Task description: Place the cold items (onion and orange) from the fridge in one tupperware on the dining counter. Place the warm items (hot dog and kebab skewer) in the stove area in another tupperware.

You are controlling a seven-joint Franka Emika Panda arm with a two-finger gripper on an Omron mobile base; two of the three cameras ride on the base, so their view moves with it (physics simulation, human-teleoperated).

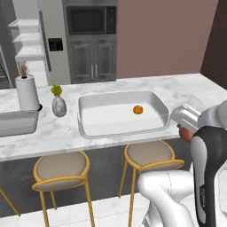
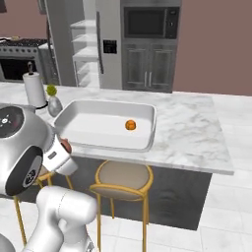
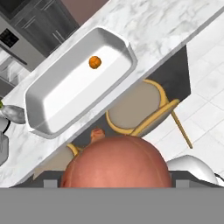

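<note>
Gripper [image 3: 116, 177] is spread wide around the onion [image 3: 116, 162], a round reddish-brown bulb that sits between the fingers, its small stem nub pointing away from the hand toward the counter. From the left base view the onion [image 1: 185, 132] only peeks out under the hand, held off the front edge of the counter, above the stools.

Orange [image 1: 138, 109] sits alone in the white tupperware [image 1: 88, 103], right of the middle of the floor. It's round, so no long axis to speak of. The tupperware is a wide rectangular tub, long side running along the counter edge.

Surface is a white marble dining counter [image 1: 195, 91] with grey veining. Two gold-legged stools with beige seats [image 1: 60, 166] tucked under its front. Left of the tub: small grey vase with a green sprig [image 1: 58, 104], then a paper towel roll [image 1: 27, 91], plus the corner of a second grey tub [image 1: 17, 123].

Behind: open fridge [image 2: 83, 44], dark cabinets with built-in microwave [image 2: 150, 22], stove [image 2: 19, 56] at far left, mauve wall. No readable writing anywhere.
</note>
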